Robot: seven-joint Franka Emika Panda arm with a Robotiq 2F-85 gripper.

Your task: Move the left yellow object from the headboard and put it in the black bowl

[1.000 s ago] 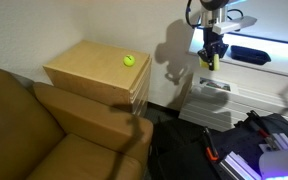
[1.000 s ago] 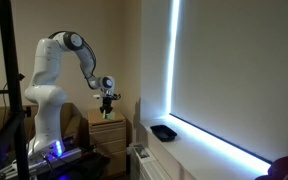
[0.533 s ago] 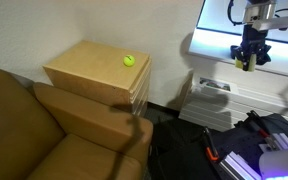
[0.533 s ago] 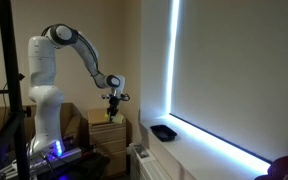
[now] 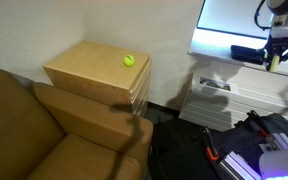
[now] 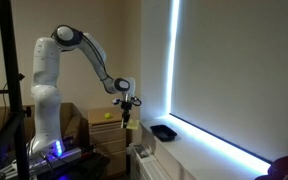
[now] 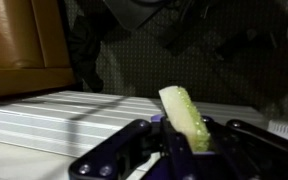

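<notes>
My gripper (image 7: 181, 140) is shut on the pale-yellow flat piece (image 7: 184, 116), which stands on edge between the fingers in the wrist view. In an exterior view the gripper (image 5: 277, 58) hangs short of the window sill, still away from the black bowl (image 5: 246, 53). In an exterior view the gripper (image 6: 127, 112) is in mid-air between the headboard (image 6: 108, 128) and the black bowl (image 6: 164, 132). The tan wooden headboard (image 5: 94, 70) carries only a yellow-green ball (image 5: 129, 60).
A brown leather couch (image 5: 44, 135) fills the front left. A white ribbed radiator (image 5: 212, 100) stands under the window sill (image 5: 229, 62) and also shows in the wrist view (image 7: 74, 115). Dark bags and gear (image 5: 244, 150) lie on the floor.
The gripper has carried the yellow piece away from the headboard, sideways toward the window sill and the black bowl. The ball has not moved.
</notes>
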